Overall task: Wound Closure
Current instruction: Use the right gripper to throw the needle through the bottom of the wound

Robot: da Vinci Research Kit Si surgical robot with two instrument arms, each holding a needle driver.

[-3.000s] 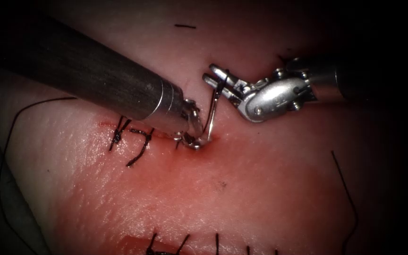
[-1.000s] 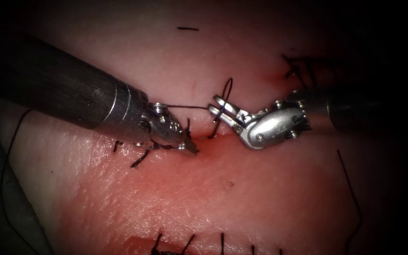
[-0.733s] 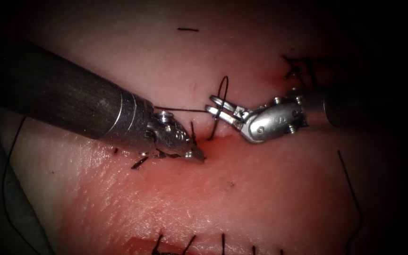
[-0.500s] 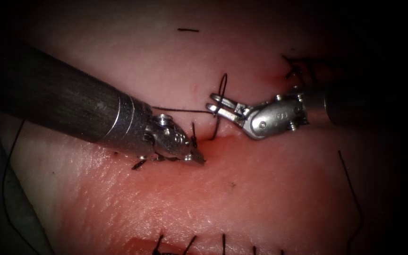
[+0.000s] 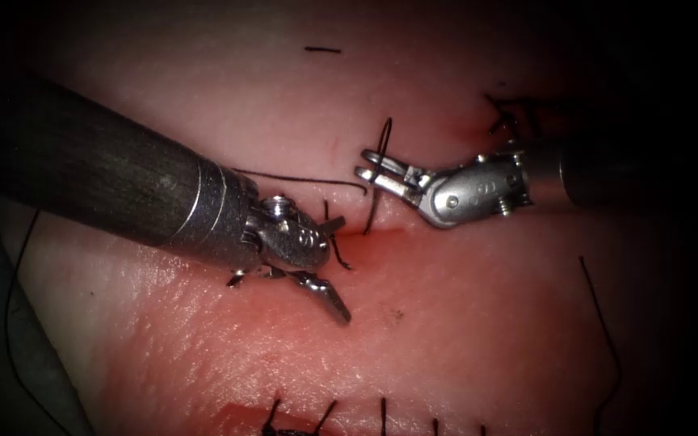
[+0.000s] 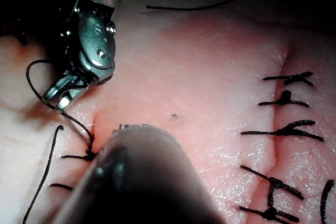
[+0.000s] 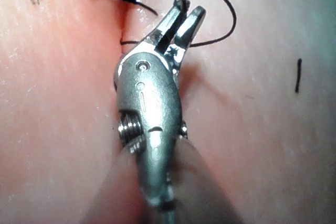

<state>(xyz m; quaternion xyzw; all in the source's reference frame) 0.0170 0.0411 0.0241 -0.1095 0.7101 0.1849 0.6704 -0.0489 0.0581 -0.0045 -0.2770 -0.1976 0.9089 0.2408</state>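
Endoscope view: needle not made out. Thread (image 5: 375, 173) loops up out of the cut (image 5: 381, 232) through your right tool (image 5: 369, 171), jaws parted around it; one strand trails left to a short tail beside your left tool (image 5: 334, 266). Left tool: jaws spread wide, empty, over the red fluid (image 5: 414, 266). Risk: the loop may slip off or snag the open jaw if you pull unevenly. Change: half a second ago the left jaws were together.
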